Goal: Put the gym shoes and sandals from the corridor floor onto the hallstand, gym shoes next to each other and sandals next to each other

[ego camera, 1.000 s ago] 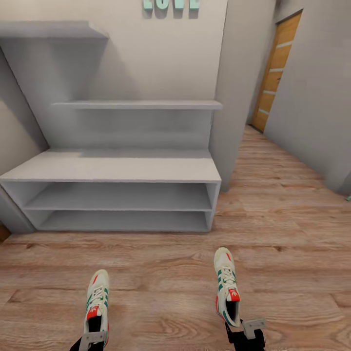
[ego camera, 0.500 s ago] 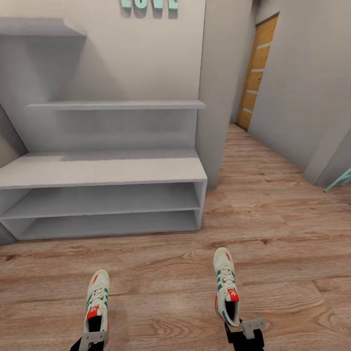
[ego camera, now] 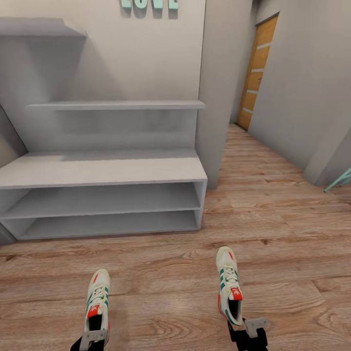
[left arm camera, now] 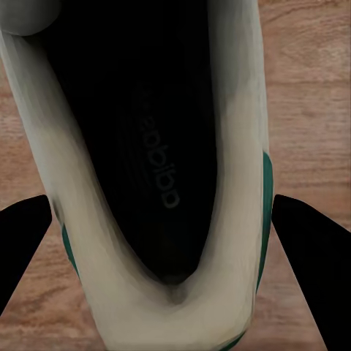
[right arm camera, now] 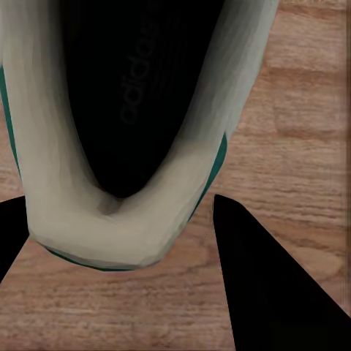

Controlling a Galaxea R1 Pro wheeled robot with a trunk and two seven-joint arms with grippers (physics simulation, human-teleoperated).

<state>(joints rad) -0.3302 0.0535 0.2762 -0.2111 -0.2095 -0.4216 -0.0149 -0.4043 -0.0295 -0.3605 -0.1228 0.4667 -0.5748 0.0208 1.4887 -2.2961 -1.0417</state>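
Gym shoes: one per arm, both in the lower part of the head view. Left gym shoe (ego camera: 97,302) at lower left, right gym shoe (ego camera: 228,285) at lower centre-right, toes pointing up-frame toward the hallstand (ego camera: 105,168). Both appear carried above the corridor floor (ego camera: 273,219); a gap under the soles cannot be confirmed from these views.

Left gripper (ego camera: 92,336) sits at the heel of its shoe. In the left wrist view the dark fingers (left arm camera: 311,256) flank the heel collar (left arm camera: 175,307) on both sides, pinching it. Right gripper (ego camera: 248,331): in the right wrist view its fingers (right arm camera: 270,285) bracket the heel (right arm camera: 102,234), closed on it, though the contact looks off-centre.

Hallstand occupies the left half of the frame, bench top and two open shelves bare. No sandals visible.

Judgement, step in hand: bring both shoes to the rack.
- Advance squarely before lifting the arms; the bench edge is well apart from the toes.
- Heel-only grips let toes droop; move slowly.
- Set both on the bench top, side by side and near one end, leaving room for the sandals.
- Watch the right grip; that shoe may slip.
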